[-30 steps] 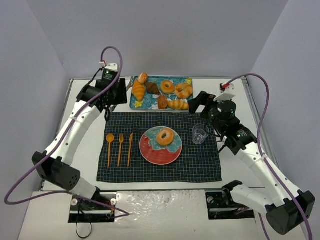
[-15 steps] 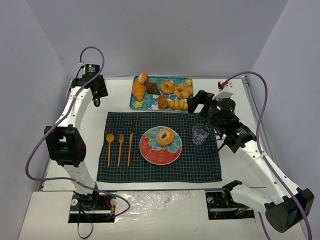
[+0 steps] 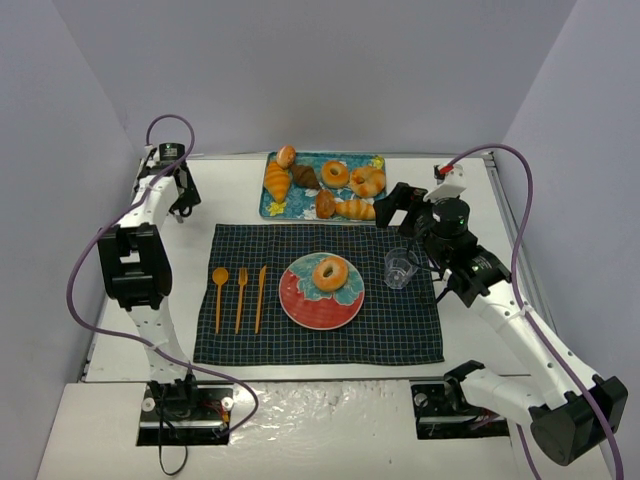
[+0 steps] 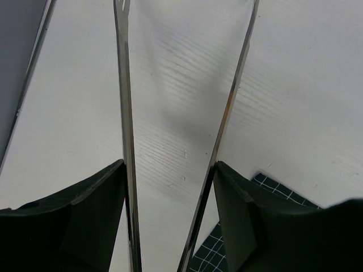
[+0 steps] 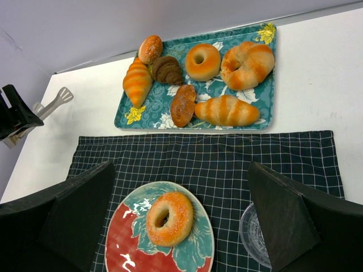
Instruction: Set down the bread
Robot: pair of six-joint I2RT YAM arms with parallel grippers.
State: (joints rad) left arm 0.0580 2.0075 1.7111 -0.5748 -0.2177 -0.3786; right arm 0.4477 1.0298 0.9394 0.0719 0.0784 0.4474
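Tongs (image 4: 126,141) sit gripped between the left gripper's (image 4: 169,170) fingers, blades spread and holding nothing, over the white table (image 4: 295,85) off the placemat's (image 3: 400,325) far-left corner. We find the bread (image 3: 330,272) flat on the red-and-teal plate (image 3: 305,308) at mat centre, well apart to the tongs' right. We judge the right gripper (image 5: 180,165), fingers apart and empty, the nearer; the ring offers no long axis.

Left arm (image 3: 155,335), right arm (image 3: 520,335): white links, black joint housings. Purple cable (image 3: 497,148) loops along each. White tag (image 3: 455,185) at right wrist. Right gripper (image 5: 180,181): matte black wedge fingers (image 5: 74,215).
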